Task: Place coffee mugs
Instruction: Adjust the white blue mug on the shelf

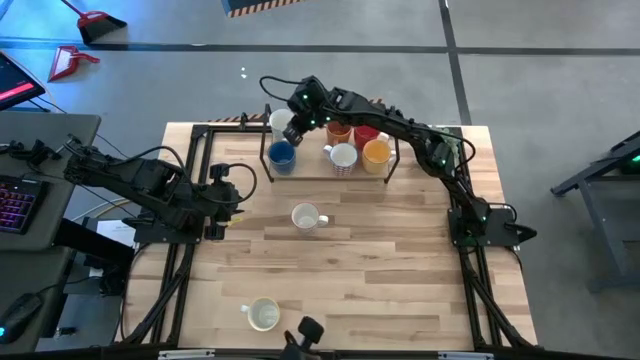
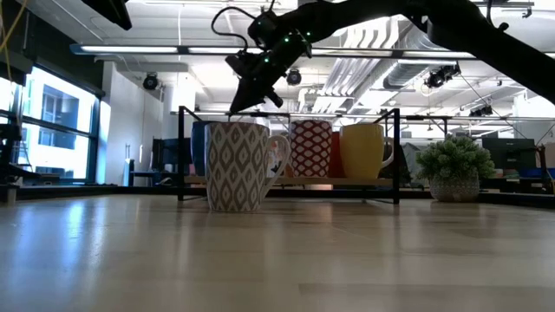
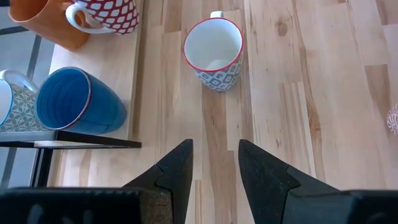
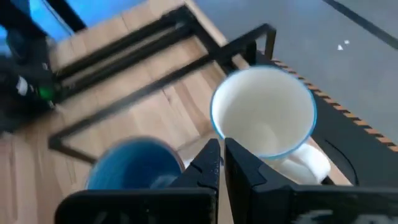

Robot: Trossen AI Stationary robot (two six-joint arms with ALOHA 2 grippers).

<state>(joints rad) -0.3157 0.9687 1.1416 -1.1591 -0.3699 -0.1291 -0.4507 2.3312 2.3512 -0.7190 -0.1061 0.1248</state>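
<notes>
Mug count: eight mugs show from above, six on the rack and two loose on the table (image 1: 400, 260).
Left hand (image 1: 238, 199): at the table's left edge, beside the black frame; its two dark wedge-shaped fingers (image 3: 177, 171) stand apart with bare wood between them, grasping nothing.
Rack (image 1: 330, 176): one low wooden board inside a thin black metal frame, at the far middle of the table.
White mug with blue rim (image 4: 264, 112): round, glossy, cream inside, at the rack's far left corner.
Blue mug (image 1: 281, 155): smooth, ribbed inside, just in front of the white one on the rack's left end.
Right hand (image 1: 291, 133): reaches across the rack and hangs over its left end, above the blue mug and the white mug; the two dark fingers (image 4: 208, 165) are pressed nearly together, a thin slit between them, nothing in them.
Patterned mug in the middle of the table (image 1: 305, 217): white inside, red rim, grey-and-white diamond pattern, upright, handle to the right, alone.
Cream mug near the front edge (image 1: 263, 314): upright, well apart from the others.
Orange mug (image 1: 338, 131): plain, on the rack's far side.
Red-and-white mug (image 1: 343, 157): dotted pattern, pale inside, touching the orange one.
Red mug (image 1: 366, 134): partly hidden under the right arm.
Yellow-orange mug (image 1: 376, 153): plain, glossy, on the rack's right end.
Potted plant (image 2: 449, 167): one, small and green, in a pale pot right of the rack.
</notes>
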